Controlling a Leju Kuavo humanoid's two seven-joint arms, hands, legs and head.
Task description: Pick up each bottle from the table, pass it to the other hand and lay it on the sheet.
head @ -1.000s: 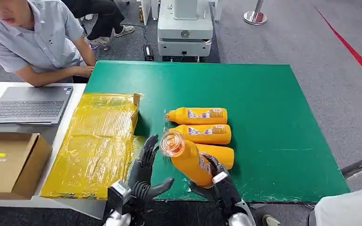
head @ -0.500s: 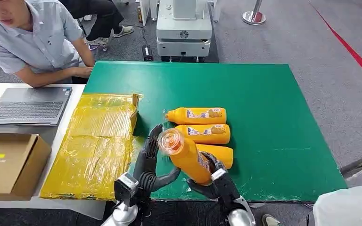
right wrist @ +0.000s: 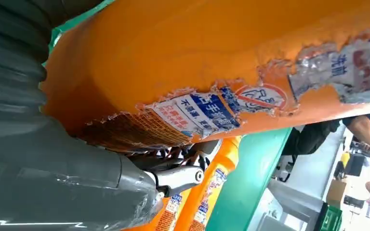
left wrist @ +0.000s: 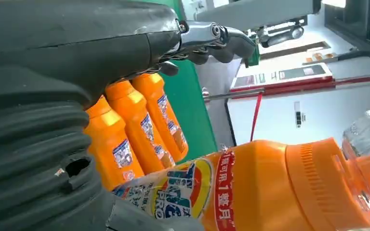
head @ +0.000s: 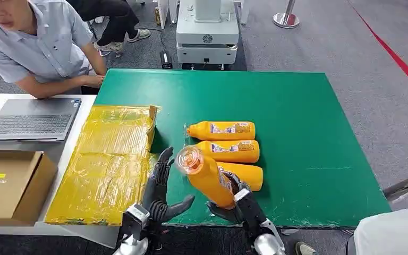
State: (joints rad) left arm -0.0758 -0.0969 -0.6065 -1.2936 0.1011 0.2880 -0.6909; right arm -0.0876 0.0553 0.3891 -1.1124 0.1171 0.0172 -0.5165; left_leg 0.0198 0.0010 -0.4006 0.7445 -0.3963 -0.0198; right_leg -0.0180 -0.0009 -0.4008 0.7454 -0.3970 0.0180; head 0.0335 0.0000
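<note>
Operator: Item, held bottle (head: 206, 178): orange, clear cap end tilted toward eleven o'clock, raised above the near edge of the green worktop (head: 308, 133). My right hand (head: 237, 204) has its fingers wrapped round the base end; the right wrist view shows grey fingers against the torn label.

Checker: Risk entry?

Operator: Handover slip, as I judge it. My grip sits low on the base and the heavy length leans outward, so the bottle could pivot or drop if I release before the other hand has closed. It might then fall on the lying bottles (head: 228, 146) at one o'clock of it, or off the near edge.

Checker: Left hand?

Operator: Left hand (head: 161, 192): spread, holding nothing, fingers pointing toward twelve o'clock, thumb out toward three o'clock, just beside the bottle at its nine o'clock. I cannot tell whether the fingertips touch it.

Checker: Destination?

Operator: Yellow sheet (head: 109, 159): at ten o'clock of the left hand, no bottle on it. Three bottles lie side by side on the worktop.
</note>
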